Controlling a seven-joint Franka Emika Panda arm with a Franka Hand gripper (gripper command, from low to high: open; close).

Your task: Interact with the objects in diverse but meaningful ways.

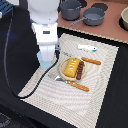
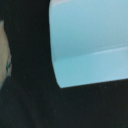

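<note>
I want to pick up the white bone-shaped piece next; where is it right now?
In the exterior view, the white bone-shaped piece lies on the striped mat, toward the exterior view's right, just above the plate.

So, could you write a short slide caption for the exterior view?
Panda gripper lowered onto a light blue cup beside a plate holding a ridged orange block.

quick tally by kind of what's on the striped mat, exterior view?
Ridged orange-yellow block: 1
Dark-brown sausage stick: 1
Orange-handled cutlery: 2
White bone-shaped piece: 1
Plate: 1
Light blue cup, under the gripper: 1
Total: 7
</note>
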